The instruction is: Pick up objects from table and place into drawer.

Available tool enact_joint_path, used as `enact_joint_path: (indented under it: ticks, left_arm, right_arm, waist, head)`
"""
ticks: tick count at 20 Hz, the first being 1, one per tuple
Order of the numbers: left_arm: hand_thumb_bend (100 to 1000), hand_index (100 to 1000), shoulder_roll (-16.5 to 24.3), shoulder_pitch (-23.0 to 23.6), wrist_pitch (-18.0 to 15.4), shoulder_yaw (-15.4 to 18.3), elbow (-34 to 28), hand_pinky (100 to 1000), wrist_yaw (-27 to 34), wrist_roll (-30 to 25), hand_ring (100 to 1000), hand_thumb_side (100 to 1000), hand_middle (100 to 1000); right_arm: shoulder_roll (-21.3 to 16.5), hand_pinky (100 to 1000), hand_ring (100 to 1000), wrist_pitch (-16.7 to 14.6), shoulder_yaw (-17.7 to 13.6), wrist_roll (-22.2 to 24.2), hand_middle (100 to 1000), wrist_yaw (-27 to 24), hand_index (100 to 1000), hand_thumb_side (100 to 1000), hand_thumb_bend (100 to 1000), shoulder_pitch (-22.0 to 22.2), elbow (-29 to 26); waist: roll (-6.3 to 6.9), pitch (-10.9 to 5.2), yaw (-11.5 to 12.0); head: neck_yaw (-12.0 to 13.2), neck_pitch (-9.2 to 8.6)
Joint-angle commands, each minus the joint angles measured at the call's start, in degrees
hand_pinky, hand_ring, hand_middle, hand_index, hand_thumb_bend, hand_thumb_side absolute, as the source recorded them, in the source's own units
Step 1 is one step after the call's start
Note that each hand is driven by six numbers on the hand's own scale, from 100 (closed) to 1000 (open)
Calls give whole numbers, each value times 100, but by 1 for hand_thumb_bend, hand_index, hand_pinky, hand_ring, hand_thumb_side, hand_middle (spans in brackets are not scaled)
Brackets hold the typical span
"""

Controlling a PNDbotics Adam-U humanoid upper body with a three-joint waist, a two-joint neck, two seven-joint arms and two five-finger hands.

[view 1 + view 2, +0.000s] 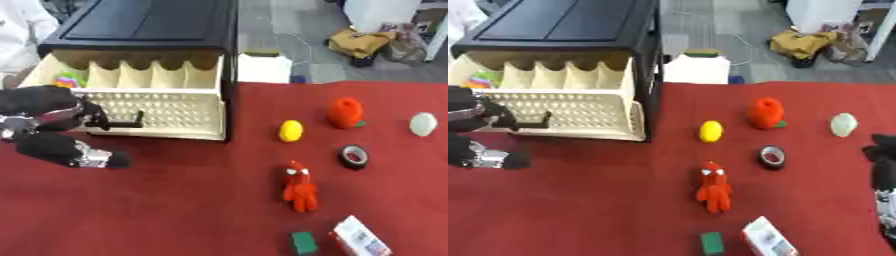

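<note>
It looks like a lab or workroom. A table with a red cloth (175,210) stands on a grey floor (289,30). Bags (363,42) lie far right by white furniture (381,12).

No legible text, number, brand or sign is found in either view. The white and red rectangular carton (360,239) lying at the near edge of the red cloth-covered surface (175,210) carries printed markings on its face, but they are too blurred to read. The black roll of tape (353,156) shows a whitish inner ring with no readable lettering. The cream plastic drawer (157,112) and the black cabinet top (149,20) bear no visible labels.
</note>
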Motion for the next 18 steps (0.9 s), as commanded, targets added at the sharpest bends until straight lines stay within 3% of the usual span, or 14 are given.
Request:
enact_joint_path:
  ticks: [1, 18]
  left_arm:
    - [742, 768, 293, 29, 65, 156, -185, 100, 47, 43, 100, 1000, 100]
    - [734, 766, 519, 455, 142, 313, -505, 100, 65, 98, 100, 1000, 100]
  right_arm:
    - [-78, 591, 620, -15, -55, 3, 513, -46, 727, 825, 252, -32, -83]
    - [-78, 595, 621, -34, -65, -4, 514, -67, 728, 826, 249, -34, -83]
  waist:
    - [-5, -148, 17]
    - [-34, -167, 30]
  head:
    - [22, -33]
    - [43, -51]
